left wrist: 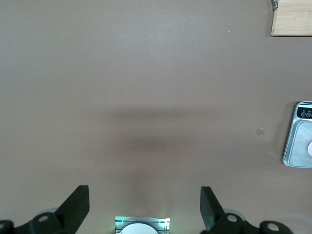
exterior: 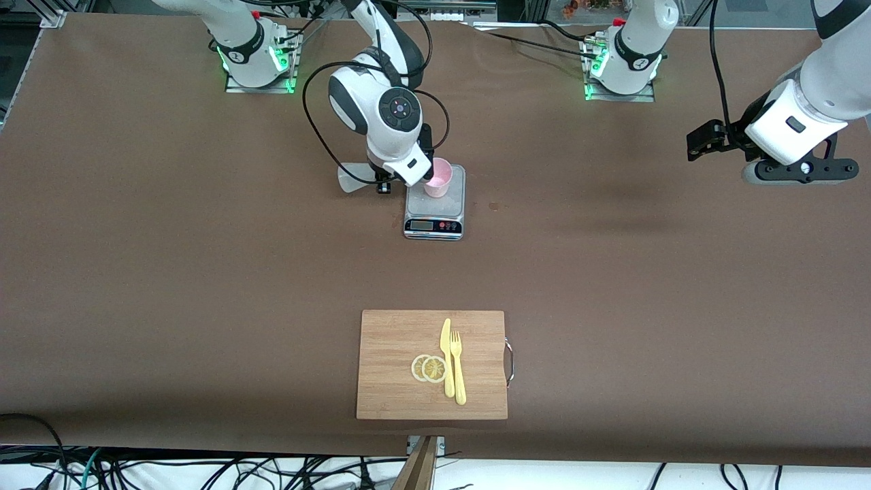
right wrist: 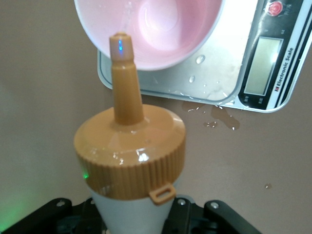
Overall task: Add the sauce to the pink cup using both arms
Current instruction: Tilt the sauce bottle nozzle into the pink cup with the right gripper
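The right gripper (exterior: 415, 178) has its fingers (right wrist: 73, 214) closed around the sauce bottle (right wrist: 130, 156), holding it tipped so the orange nozzle (right wrist: 123, 63) points over the rim of the pink cup (right wrist: 161, 29) — a thin stream shows at the tip in the right wrist view. The cup stands on the platform of a small kitchen scale (exterior: 434, 207), which sits on the brown desk (exterior: 204, 272) between the two arm bases and a little toward the right arm's end. Drops of liquid lie on the scale's platform and on the desk just beside it (clear, by the look of them).

The left gripper (exterior: 701, 139) waits in the air over bare desk at the left arm's end, its fingers (left wrist: 78, 204) spread wide and holding nothing.

Nearer the front camera lies a wooden cutting board (exterior: 395, 395) — on it two lemon slices (exterior: 429, 368), touching each other, with a yellow knife (exterior: 447, 357) and fork (exterior: 458, 367) just beside them.
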`<state>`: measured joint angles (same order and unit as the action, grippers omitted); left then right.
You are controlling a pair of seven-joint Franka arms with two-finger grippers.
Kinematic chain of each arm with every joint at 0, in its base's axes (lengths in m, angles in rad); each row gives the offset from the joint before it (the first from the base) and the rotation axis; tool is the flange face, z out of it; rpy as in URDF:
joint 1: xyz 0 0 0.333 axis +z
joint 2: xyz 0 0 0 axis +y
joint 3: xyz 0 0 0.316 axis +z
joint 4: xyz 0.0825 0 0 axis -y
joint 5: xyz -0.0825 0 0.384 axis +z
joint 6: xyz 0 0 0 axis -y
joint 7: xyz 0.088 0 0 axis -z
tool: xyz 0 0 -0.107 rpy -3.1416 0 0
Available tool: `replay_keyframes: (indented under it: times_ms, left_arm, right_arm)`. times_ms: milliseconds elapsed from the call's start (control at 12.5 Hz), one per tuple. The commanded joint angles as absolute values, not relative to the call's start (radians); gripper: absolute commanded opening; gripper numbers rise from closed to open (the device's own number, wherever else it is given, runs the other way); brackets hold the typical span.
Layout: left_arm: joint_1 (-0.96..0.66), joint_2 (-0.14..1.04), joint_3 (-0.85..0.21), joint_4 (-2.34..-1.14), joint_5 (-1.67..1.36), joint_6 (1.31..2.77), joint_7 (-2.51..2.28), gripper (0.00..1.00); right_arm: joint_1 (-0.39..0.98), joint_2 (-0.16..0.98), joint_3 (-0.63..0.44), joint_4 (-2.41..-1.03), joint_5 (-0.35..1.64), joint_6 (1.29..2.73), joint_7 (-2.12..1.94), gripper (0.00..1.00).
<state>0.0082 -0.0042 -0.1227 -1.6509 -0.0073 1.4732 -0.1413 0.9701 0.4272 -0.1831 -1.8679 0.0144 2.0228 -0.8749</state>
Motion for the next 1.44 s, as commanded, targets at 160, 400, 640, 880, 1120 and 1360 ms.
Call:
replay_keyframes:
  times_ms: [160,400,640,880,1120,1360]
  left_arm:
    - [0.017,-0.006,-0.124,-1.641,-0.035,1.462,-0.130,1.00]
    - [0.017,-0.006,-0.124,-1.641,-0.035,1.462,-0.130,1.00]
    - [0.018,-0.006,-0.123,-1.643,-0.035,1.462,-0.129,1.00]
    - [0.018,-0.006,-0.121,-1.640,-0.035,1.442,-0.135,1.00]
    - [0.018,-0.006,-0.120,-1.640,-0.035,1.440,-0.135,1.00]
    - [0.018,-0.005,-0.120,-1.640,-0.035,1.439,-0.135,1.00]
  right_arm:
    - [0.979,0.417,-0.186,-1.867,-0.006,2.020,-0.856,0.29]
    - [0.979,0.417,-0.186,-1.867,-0.006,2.022,-0.856,0.30]
    - [0.976,0.417,-0.189,-1.867,-0.006,2.022,-0.856,0.29]
    - [0.976,0.423,-0.189,-1.867,-0.009,2.022,-0.856,0.27]
    - [0.976,0.426,-0.190,-1.867,-0.011,2.023,-0.856,0.24]
    - [0.976,0.426,-0.190,-1.867,-0.014,2.023,-0.856,0.21]
